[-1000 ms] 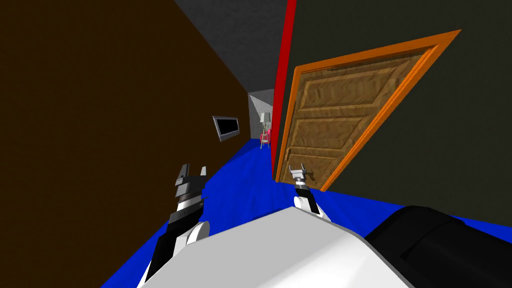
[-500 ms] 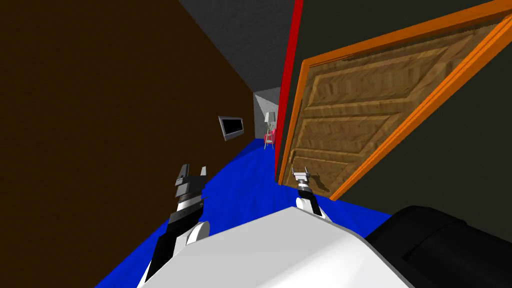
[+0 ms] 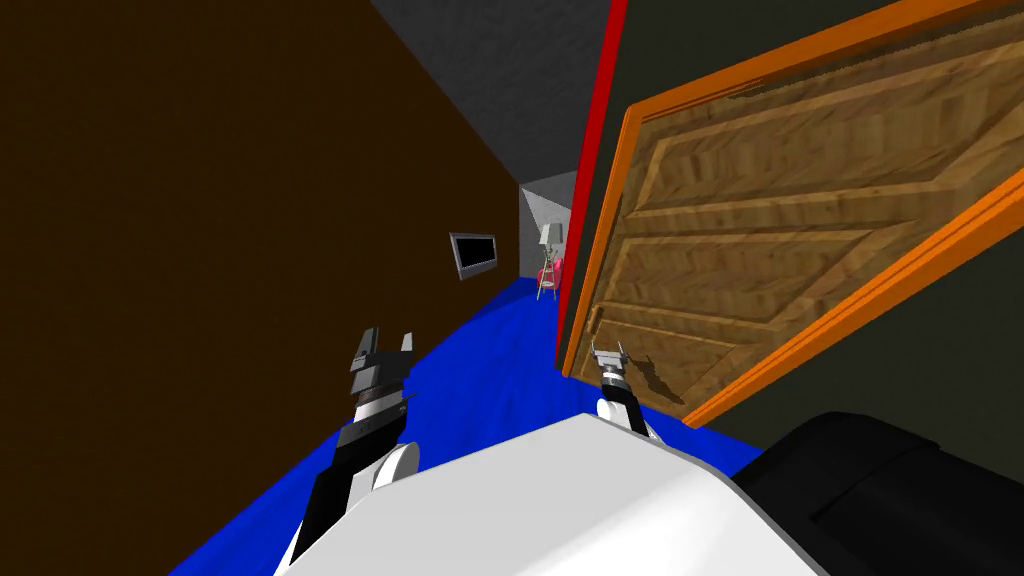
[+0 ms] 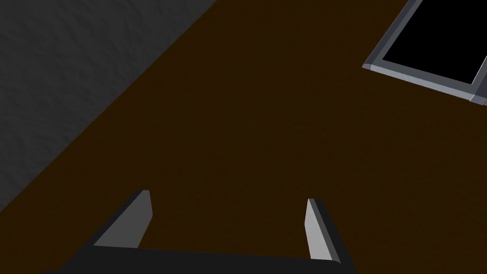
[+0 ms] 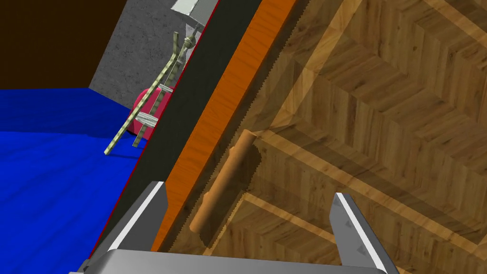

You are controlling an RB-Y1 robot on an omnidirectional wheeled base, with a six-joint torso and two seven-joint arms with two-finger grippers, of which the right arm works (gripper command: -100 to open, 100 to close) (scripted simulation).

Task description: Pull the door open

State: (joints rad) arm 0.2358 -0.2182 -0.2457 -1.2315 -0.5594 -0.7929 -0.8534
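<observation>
No text, label, brand, number or sign can be read anywhere. The door (image 3: 800,230) shows only wood grain, its handle (image 5: 223,185) bears no mark, and the grey-framed panel (image 3: 473,253) on the brown wall (image 3: 200,250) is plain black.

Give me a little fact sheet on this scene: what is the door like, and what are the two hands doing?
Door: brown panelled wood, looks shut in its orange frame
Handle: wooden bar near the door's frame-side edge
Right gripper: open, handle ahead between its fingers, not gripped
Left gripper: open, holds nothing, faces a dark brown wall
Floor: blue
Likely next: close on the handle, then pull
</observation>
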